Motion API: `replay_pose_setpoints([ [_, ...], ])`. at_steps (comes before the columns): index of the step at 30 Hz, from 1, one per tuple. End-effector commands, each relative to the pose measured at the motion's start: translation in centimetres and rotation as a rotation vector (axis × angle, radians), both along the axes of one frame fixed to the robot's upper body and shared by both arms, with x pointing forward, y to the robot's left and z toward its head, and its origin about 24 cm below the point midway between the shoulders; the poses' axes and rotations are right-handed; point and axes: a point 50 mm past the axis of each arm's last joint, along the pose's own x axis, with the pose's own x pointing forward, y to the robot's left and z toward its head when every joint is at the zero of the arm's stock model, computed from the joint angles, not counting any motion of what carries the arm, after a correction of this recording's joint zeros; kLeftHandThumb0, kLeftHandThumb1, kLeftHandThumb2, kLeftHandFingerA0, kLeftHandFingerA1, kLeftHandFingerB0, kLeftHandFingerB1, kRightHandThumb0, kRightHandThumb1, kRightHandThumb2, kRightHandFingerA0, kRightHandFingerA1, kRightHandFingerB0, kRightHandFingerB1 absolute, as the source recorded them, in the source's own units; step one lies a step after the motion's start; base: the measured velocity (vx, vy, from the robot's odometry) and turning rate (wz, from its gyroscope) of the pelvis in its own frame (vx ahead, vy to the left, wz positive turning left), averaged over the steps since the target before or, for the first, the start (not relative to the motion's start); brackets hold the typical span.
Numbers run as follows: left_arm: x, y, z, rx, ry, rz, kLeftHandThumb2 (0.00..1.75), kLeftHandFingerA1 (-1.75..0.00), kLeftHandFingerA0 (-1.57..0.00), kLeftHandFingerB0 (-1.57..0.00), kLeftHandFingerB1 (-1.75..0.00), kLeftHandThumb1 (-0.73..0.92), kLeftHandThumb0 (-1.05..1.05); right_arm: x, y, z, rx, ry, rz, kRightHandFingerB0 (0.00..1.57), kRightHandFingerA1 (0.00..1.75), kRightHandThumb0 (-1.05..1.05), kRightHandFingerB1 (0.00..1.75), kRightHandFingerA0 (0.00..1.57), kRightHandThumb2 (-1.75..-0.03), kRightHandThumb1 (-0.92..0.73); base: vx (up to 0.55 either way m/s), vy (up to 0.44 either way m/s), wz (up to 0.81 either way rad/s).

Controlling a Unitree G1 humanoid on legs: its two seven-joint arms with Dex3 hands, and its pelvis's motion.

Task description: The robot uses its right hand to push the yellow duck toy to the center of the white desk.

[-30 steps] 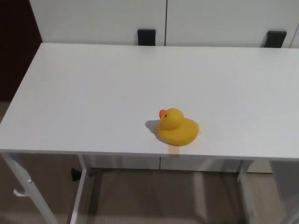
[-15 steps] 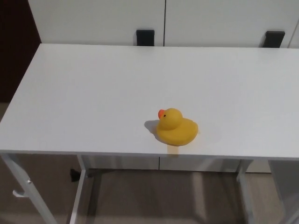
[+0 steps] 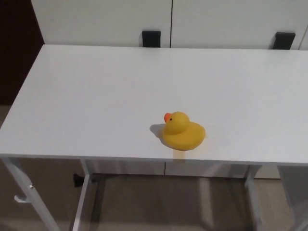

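- A white desk (image 3: 96,96) fills most of the head view, its long top running from the left edge of the picture out past the right edge, its near edge crossing low in the frame.
- Behind the desk stands a white wall of cabinet panels (image 3: 101,19), split by a thin vertical seam above the middle of the desk.
- A dark doorway or panel (image 3: 17,53) shows at the far left, beside the desk's back left corner.
- Under the near edge, the desk's white metal legs (image 3: 82,197) and crossbars stand on a brownish floor (image 3: 154,207).
- Two small black blocks sit at the desk's back edge against the wall: one (image 3: 151,38) near the middle, the other (image 3: 283,40) toward the right.
- The yellow duck (image 3: 182,132) sits upright on the desk top, close to the near edge and slightly right of the middle, well short of the desk's centre.
- Its orange beak (image 3: 167,117) points to the picture's left, and a soft shadow lies on the desk just left of its body.
- Neither robot hand appears in the picture, so no fingers are near the duck, nothing touches it, and whether the fingers are spread or closed cannot be told.
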Motion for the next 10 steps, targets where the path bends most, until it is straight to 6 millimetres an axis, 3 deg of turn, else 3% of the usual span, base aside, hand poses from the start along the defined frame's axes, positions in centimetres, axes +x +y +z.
replay_pose_setpoints([
  [1, 0.44, 0.62, 0.51, 0.012, -0.027, 0.007, 0.67, -0.72, -0.86, -0.79, -0.57, 0.68, -0.18, 0.29, -1.78, 2.41, -0.151, -0.027, 0.126, 0.9, 0.67, 0.09, 0.61, 1.08, -1.06, -0.43, 0.0, 0.0, 0.0],
  [6, 0.42, 0.52, 0.42, 0.01, -0.025, 0.014, 0.69, -0.69, -0.86, -0.8, -0.58, 0.68, -0.17, -0.13, -1.86, 2.23, -0.147, -0.004, 0.126, 0.88, 0.67, 0.13, 0.61, 1.1, -1.07, -0.42, 0.0, 0.0, 0.0],
  [8, 0.6, 0.5, 0.45, 0.005, -0.039, 0.024, 0.65, -0.72, -0.86, -0.85, -0.6, 0.62, -0.17, -0.25, -2.02, 2.22, -0.143, -0.009, 0.104, 0.85, 0.65, 0.06, 0.59, 1.06, -0.94, -0.47, 0.0, 0.0, 0.0],
  [10, 0.6, 0.5, 0.45, 0.005, -0.039, 0.024, 0.65, -0.72, -0.86, -0.85, -0.6, 0.62, -0.17, -0.25, -2.02, 2.22, -0.143, -0.009, 0.104, 0.85, 0.65, 0.06, 0.59, 1.06, -0.94, -0.47, 0.0, 0.0, 0.0],
])
